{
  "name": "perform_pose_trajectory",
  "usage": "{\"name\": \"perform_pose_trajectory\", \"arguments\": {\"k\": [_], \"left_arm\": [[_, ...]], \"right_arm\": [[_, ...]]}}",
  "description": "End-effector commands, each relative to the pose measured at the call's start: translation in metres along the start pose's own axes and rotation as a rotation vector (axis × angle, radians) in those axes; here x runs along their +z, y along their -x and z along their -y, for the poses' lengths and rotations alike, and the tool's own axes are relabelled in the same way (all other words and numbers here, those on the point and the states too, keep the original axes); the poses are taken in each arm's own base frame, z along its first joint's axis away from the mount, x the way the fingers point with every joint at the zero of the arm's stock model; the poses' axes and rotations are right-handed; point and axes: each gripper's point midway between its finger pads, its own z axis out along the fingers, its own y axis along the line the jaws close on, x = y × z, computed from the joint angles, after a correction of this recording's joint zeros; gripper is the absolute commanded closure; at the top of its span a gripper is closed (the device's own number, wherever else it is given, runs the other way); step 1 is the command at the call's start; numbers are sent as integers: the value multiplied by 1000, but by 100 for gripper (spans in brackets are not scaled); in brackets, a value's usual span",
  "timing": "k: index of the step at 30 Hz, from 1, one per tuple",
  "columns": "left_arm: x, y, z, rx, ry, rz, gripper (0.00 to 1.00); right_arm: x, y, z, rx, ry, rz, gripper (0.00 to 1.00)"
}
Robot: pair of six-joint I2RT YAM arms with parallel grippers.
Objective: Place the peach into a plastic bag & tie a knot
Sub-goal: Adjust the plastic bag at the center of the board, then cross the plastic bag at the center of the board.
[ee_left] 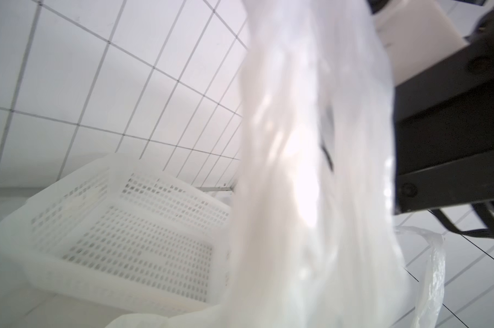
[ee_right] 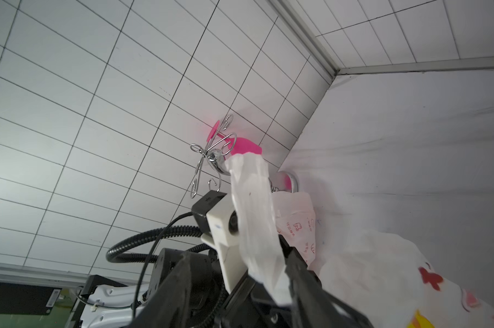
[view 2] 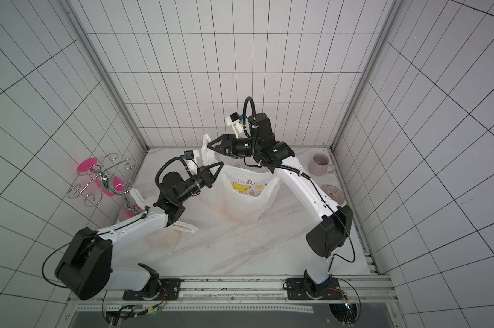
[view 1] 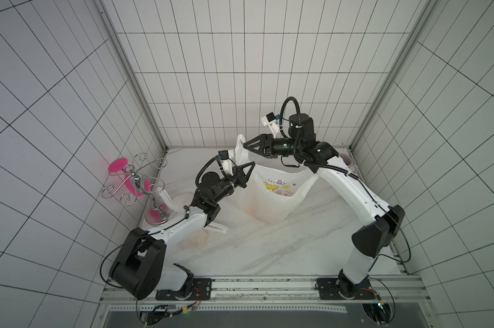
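A white plastic bag (view 1: 277, 196) with cartoon prints stands open on the table in both top views. The peach shows only as a faint orange blur (view 1: 250, 210) through the bag's lower wall. One handle (view 1: 240, 143) rises as a twisted strip at the bag's far left. My left gripper (view 1: 252, 164) is shut on the bag's rim just below that strip. The strip fills the left wrist view as a white blur (ee_left: 311, 170). My right gripper (view 1: 245, 144) is open at the strip's upper end. In the right wrist view the handle (ee_right: 254, 215) stands loose between its spread jaws.
A wire cup rack (view 1: 135, 181) holding a pink glass stands at the left wall. More plastic bags (view 1: 196, 238) lie under my left arm. A white perforated basket (ee_left: 120, 235) sits behind the bag. A mug (view 2: 321, 164) and a small bowl (view 2: 332, 194) are at the right.
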Motion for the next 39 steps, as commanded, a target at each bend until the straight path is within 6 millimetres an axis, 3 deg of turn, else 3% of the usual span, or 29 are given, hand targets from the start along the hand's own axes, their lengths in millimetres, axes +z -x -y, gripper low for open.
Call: {"name": "perform_pose_trajectory", "arguments": {"k": [1, 3, 6, 9, 14, 16, 19, 22, 23, 26, 27, 29, 32, 35, 37, 39], "left_arm": [[-10, -11, -63, -93, 329, -64, 100], [-7, -8, -71, -111, 353, -111, 100], [-3, -2, -64, -100, 331, -149, 100], [-1, 4, -54, -102, 284, -125, 100], [-2, 3, -51, -99, 264, -129, 100], [-3, 3, -49, -97, 254, -127, 100], [-7, 5, -44, -89, 238, -119, 100], [-12, 7, -37, -79, 224, -122, 100], [-14, 5, -36, -74, 222, -129, 100], [-21, -10, -41, -81, 234, -171, 100], [-25, -19, -44, -88, 241, -192, 100], [-31, -34, -49, -107, 254, -234, 100], [-42, -48, -61, -134, 319, -285, 100], [-52, -48, -82, -171, 411, -283, 100], [-55, -43, -96, -187, 453, -274, 100], [-53, -37, -105, -185, 476, -277, 100]], "right_arm": [[-76, 22, -15, -177, -111, 133, 35], [-110, 17, 3, -199, -263, 165, 33], [-160, 1, 38, -188, -587, 166, 30], [-183, -29, 62, -93, -756, 84, 30], [-153, -65, 45, -24, -698, 24, 30], [-137, -72, 51, 5, -686, -1, 29], [-118, -69, 66, 33, -692, -21, 31], [-104, -49, 75, 15, -713, 5, 37], [-100, -39, 73, -9, -710, 22, 44], [-91, -6, 57, -95, -678, 70, 79], [-89, 2, 53, -120, -666, 79, 88], [-83, 5, 48, -152, -636, 66, 95], [-74, -8, 56, -156, -600, -1, 96], [-73, -20, 70, -134, -573, -38, 94], [-74, -23, 69, -136, -511, -49, 84], [-80, -26, 63, -153, -441, -61, 65]]}}
